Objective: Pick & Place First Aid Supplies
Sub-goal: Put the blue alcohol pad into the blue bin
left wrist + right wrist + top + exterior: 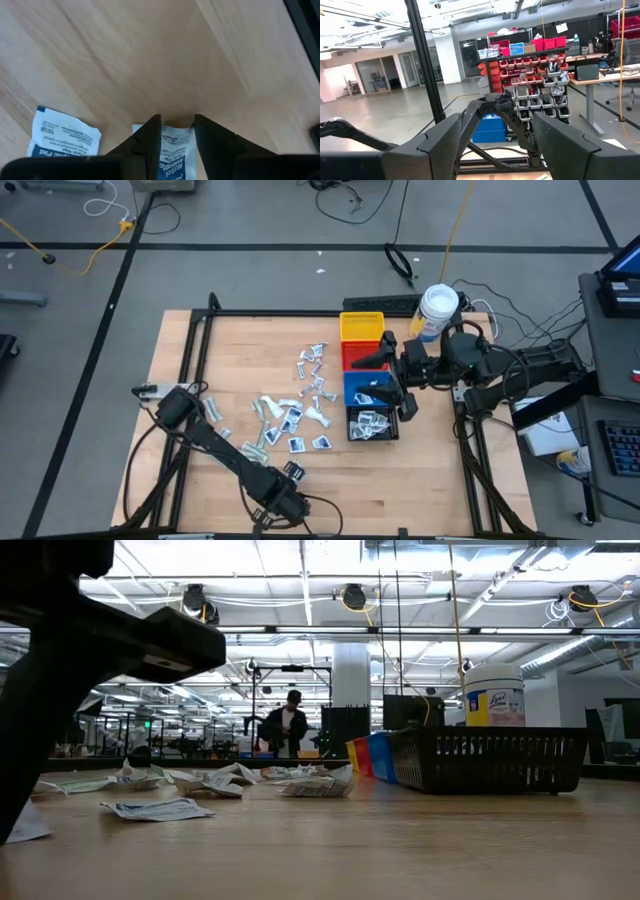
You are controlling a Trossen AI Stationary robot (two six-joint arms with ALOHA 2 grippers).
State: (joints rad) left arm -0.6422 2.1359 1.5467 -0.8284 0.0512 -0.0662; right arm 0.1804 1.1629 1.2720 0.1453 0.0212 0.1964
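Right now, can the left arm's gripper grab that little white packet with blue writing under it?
Probably yes. The left gripper straddles the white packet on the bare table, with nothing else between its fingers.

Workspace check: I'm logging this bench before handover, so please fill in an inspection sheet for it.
Surface: wooden table, bare toward its edges.
Job's things: packets scattered mid-table; more lie in the black bin.
Clutter: white jar beside the yellow bin; red bin and blue bin in the same row.
Grippers: left tool down at the table, fingers either side of a blue-printed packet, grip not clear; right tool open above the bins.
Cables: several on the floor behind the table, one yellow.
Surroundings: open workshop; a person stands far off.
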